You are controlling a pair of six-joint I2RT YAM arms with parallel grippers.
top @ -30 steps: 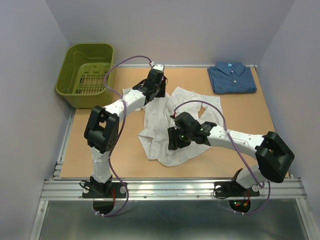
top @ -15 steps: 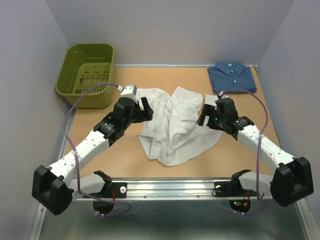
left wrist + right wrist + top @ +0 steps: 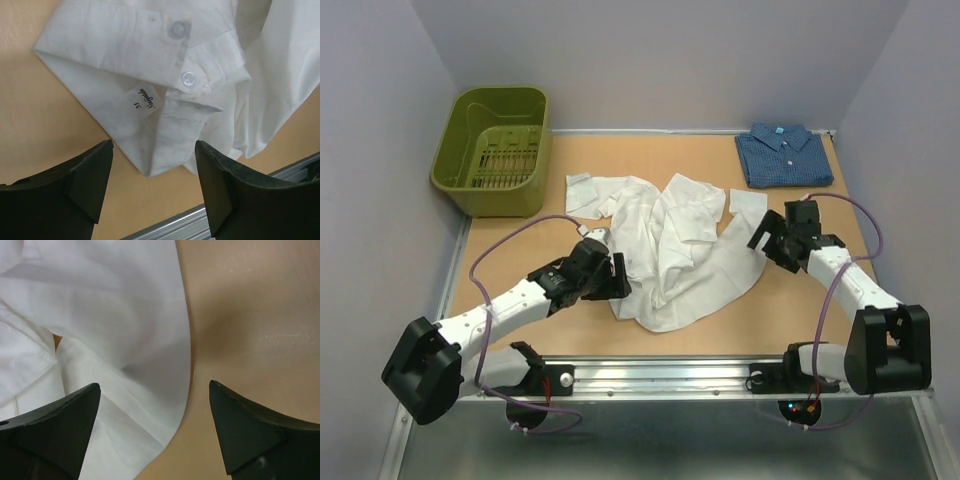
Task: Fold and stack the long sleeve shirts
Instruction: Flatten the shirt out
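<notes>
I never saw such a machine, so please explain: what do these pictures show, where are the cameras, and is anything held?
These are two robot arms bolted to the near edge of a table. The wide picture is taken from above and behind them; the other two come from a camera on each wrist, so the dark shapes below are that arm's own fingers. On the table lie a crumpled white shirt and, far right, a folded blue shirt; a green basket stands far left. The left gripper and right gripper are open at the white shirt's edges; nothing is held.
</notes>
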